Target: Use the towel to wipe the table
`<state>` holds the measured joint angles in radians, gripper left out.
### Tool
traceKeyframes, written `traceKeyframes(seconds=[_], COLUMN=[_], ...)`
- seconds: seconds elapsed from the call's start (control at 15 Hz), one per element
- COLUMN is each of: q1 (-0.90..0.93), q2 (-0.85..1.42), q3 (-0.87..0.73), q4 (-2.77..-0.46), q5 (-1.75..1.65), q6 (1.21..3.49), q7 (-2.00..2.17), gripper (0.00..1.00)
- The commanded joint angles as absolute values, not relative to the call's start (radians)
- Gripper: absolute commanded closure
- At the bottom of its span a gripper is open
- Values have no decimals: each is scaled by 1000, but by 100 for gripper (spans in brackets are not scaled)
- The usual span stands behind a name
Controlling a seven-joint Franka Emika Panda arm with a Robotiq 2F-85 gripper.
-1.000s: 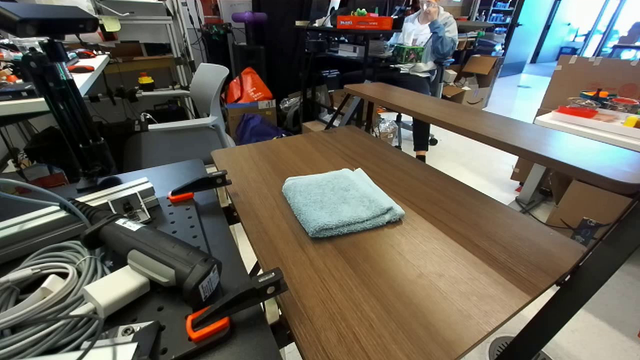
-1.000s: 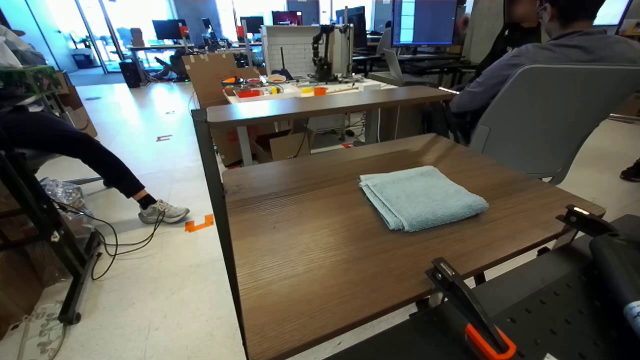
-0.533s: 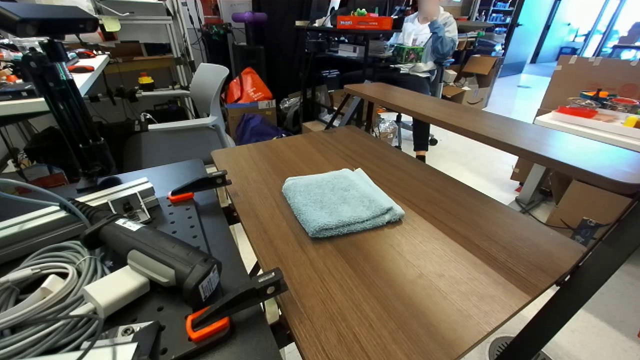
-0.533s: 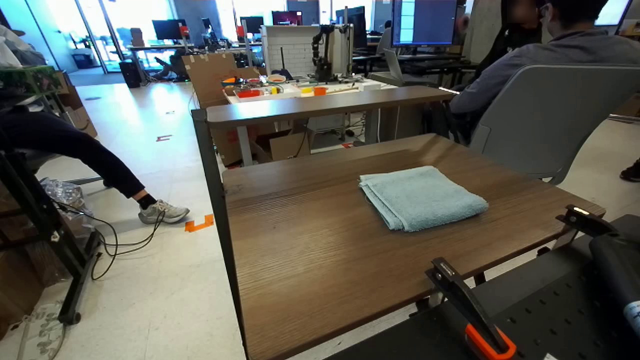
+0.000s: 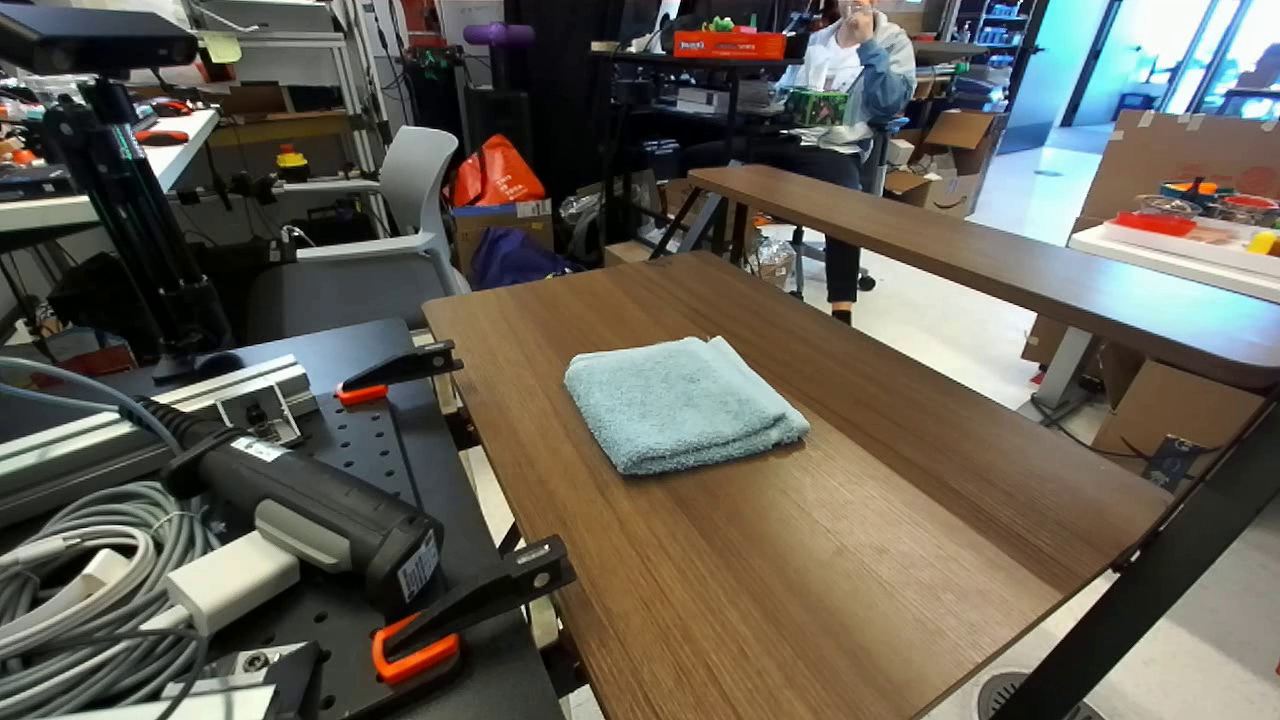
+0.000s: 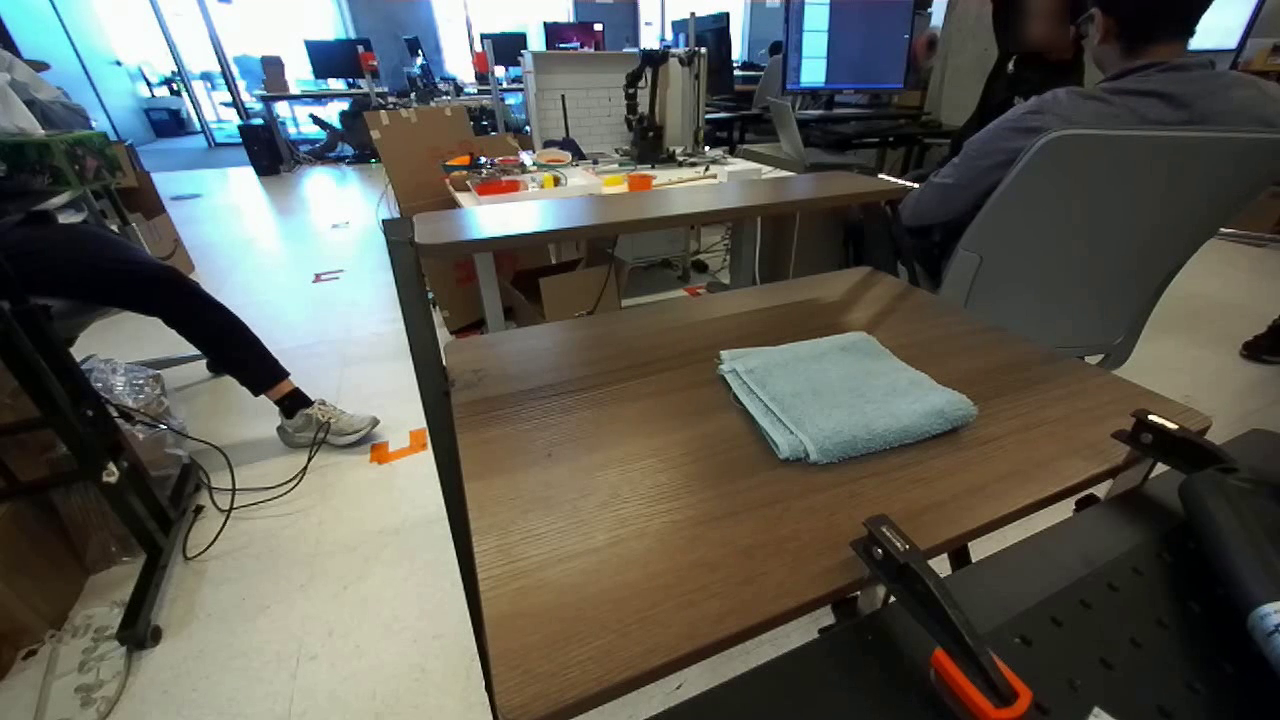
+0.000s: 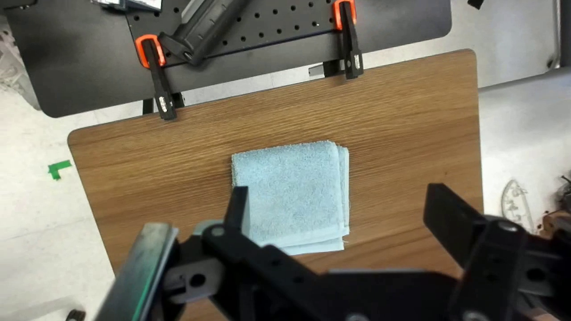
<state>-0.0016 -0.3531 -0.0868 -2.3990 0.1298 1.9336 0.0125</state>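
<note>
- I have the gripper [image 7: 341,207] released: in the wrist view its fingers [image 7: 237,209] stand wide apart, and the one on that view's left covers part of the towel [image 7: 294,196].
- The towel lies folded and flat on the table [image 7: 401,133], well in from the edges.
- Two black-and-orange clamps [image 7: 159,82] on the black workbench [image 7: 267,58] reach to the table's edge; I can't tell whether they touch it.
- Between workbench and table I see a strip of floor [image 7: 267,82].
- Cables [image 5: 155,500] and a black handheld device [image 5: 320,500] crowd the workbench.
- In an exterior view, a dark post [image 6: 432,380] stands just beside the table's left edge.
- Past the far side runs a longer wooden table [image 6: 660,208].
- A gray chair [image 6: 1110,230] with a seated person [image 6: 1040,125] is near the far right side.
</note>
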Motion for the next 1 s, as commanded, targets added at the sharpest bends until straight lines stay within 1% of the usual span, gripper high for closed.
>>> traceKeyframes(seconds=[0.0, 0.07, 0.6, 0.73, 0.93], q1=[-26, -19, -19, -8, 2], q2=[-249, -287, -232, -186, -67], q3=[-74, -73, -77, -72, -27], q4=[-2336, -2382, -2345, -2338, -2337], q5=[111, 129, 157, 230, 200], q6=[1880, 1932, 1929, 2052, 2295], q7=[40, 26, 19, 28, 74], gripper=[0, 0, 0, 0, 0])
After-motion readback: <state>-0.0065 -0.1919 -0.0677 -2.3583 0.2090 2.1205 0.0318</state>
